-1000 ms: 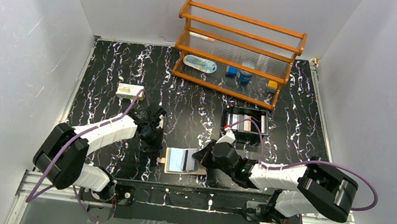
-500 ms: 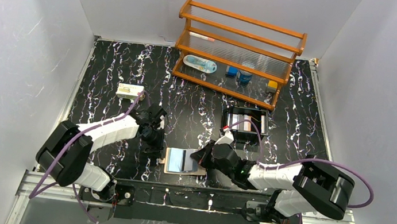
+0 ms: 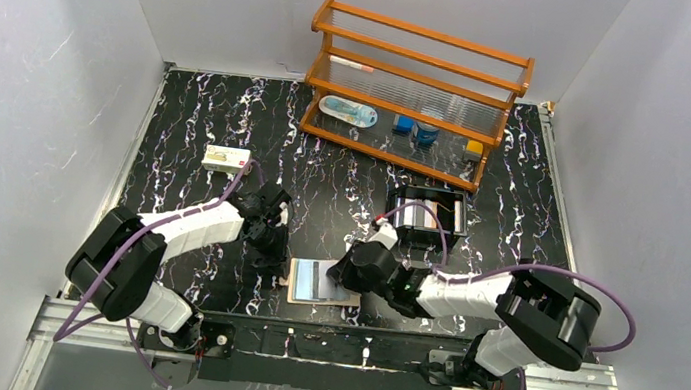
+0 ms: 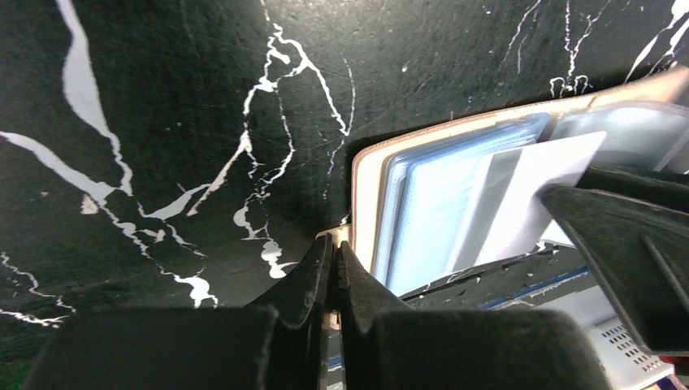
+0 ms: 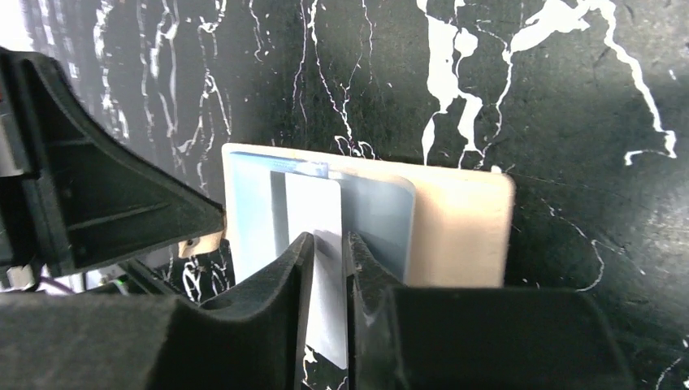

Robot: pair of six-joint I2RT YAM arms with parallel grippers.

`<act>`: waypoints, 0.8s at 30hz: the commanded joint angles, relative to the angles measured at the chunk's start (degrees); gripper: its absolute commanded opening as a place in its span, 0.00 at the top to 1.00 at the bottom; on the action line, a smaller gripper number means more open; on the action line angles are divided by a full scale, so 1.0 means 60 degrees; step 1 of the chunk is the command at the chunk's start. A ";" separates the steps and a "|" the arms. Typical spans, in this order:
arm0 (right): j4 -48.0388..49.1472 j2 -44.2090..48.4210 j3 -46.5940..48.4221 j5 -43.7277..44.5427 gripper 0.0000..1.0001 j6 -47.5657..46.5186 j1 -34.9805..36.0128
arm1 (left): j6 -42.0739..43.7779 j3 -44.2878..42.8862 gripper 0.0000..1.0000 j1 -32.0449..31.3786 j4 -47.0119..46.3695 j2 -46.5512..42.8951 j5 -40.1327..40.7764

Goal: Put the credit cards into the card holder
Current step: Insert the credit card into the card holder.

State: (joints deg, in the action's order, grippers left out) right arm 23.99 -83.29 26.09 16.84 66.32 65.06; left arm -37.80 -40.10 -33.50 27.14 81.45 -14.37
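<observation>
wooden rack (image 3: pixel 387 156) and black tray (image 3: pixel 395 202) behind card holder (image 3: pixel 323 300)

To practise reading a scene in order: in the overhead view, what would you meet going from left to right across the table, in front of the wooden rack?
small box → left tool → card holder → black tray

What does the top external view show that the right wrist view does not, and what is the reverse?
Only top external: the wooden rack, the black tray and the small box. Only right wrist, plainly: the pale card lying partly in a blue sleeve, between the fingers of the right hand. Both: the tan card holder on the black marbled table, with the left hand at its edge.
</observation>
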 commanded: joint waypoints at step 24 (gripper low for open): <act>-0.3269 -0.0280 0.2224 0.0215 0.61 -0.0401 0.0497 | -0.0412 0.0501 1.00 -0.0198 -0.0612 0.0040 -0.0917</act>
State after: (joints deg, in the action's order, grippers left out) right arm 6.90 -87.42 37.74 16.58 64.10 67.55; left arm -39.66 -38.74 -34.00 23.66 81.78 -18.15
